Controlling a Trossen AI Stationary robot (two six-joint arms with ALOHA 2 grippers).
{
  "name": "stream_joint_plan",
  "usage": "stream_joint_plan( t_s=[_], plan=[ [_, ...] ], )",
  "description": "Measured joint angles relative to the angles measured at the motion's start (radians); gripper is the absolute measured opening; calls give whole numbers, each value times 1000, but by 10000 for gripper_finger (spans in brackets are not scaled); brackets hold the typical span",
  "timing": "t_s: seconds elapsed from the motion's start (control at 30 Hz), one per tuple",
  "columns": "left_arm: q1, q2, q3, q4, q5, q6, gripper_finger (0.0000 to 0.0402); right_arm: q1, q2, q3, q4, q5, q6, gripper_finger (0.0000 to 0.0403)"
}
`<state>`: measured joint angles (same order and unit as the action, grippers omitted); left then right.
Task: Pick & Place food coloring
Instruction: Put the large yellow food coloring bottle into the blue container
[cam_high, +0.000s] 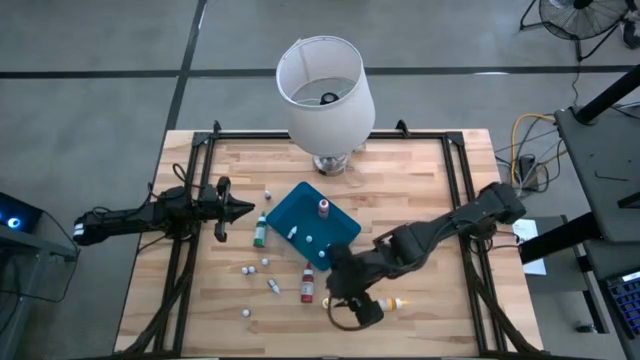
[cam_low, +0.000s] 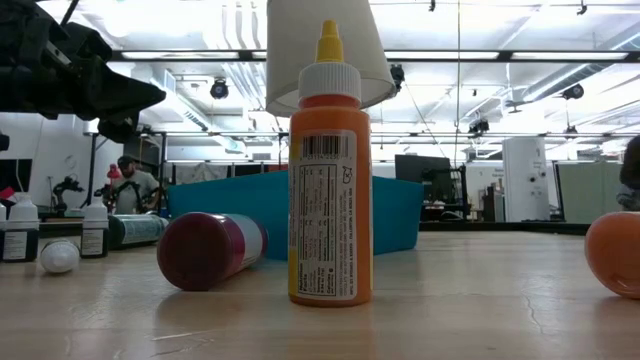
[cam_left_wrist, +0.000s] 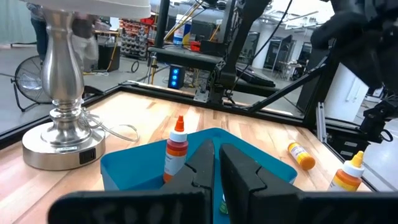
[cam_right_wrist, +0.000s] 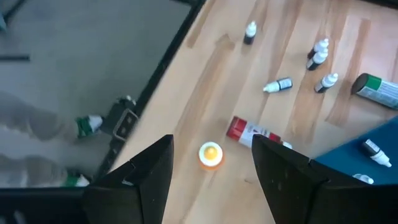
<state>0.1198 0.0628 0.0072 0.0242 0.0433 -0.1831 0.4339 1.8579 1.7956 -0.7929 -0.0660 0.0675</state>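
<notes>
1. Your right gripper hangs over the near edge of the table with its jaws partly open and nothing in them. An upright orange bottle sits right between the fingers from above, so I'd guess that's why it's moving there: lined up for a straight-down grab.

2. A red bottle lies on its side just beside that orange one, close enough that a sloppy descent could knock it rolling.

3. Your left gripper waits on the table's left side, jaws pinched fully shut and holding nothing, pointing toward the blue tray.

4. One bottle with a red cap already stands in the tray, plus a couple of tiny pale ones, so the tray looks like the drop spot.

5. The rest is still scattered on the wood: a green bottle lies beside the tray's left edge, and a yellow-tipped one lies near the right gripper.
</notes>
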Motion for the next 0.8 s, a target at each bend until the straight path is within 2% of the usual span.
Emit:
stream_joint_plan(
  t_s=[0.2,0.43,0.8],
  plan=[
    [0,0,0,0,0,0,0,0,97,88,-74,-50,-110,208],
    [0,0,0,0,0,0,0,0,217,211,-187,-51,-297,208],
    [0,0,0,0,0,0,0,0,314,311,-266,-58,-426,208]
  ],
)
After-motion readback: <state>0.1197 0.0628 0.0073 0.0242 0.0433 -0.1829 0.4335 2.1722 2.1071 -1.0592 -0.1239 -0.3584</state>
